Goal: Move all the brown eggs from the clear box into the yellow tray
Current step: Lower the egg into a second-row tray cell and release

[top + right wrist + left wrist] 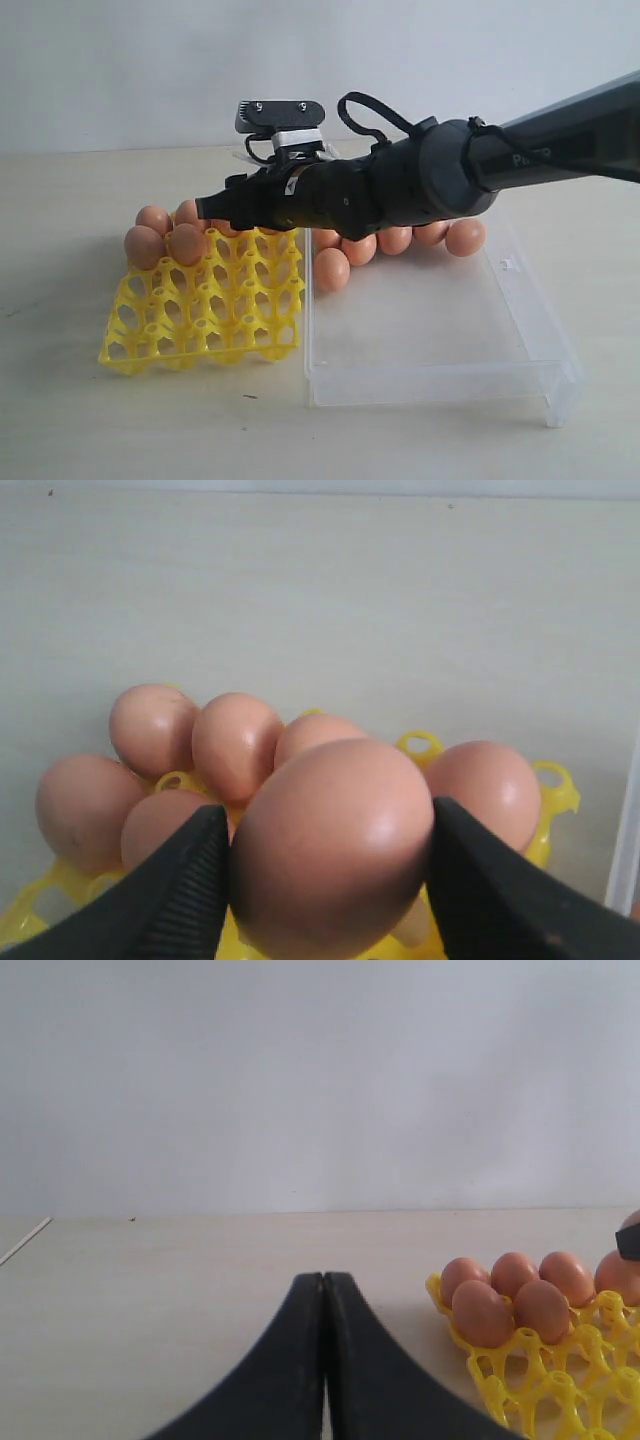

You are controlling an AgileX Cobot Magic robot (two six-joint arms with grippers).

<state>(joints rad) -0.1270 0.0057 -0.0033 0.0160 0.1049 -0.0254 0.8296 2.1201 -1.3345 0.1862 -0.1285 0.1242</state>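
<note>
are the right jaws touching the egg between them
Touching. The right wrist view shows the right jaws pressed against the egg, one on each side, with no gap.

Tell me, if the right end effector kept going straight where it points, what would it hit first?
Most likely the brown eggs already seated in the yellow tray, clustered just beyond the egg that the right end effector holds. Depth is unclear; it might pass above them.
</note>
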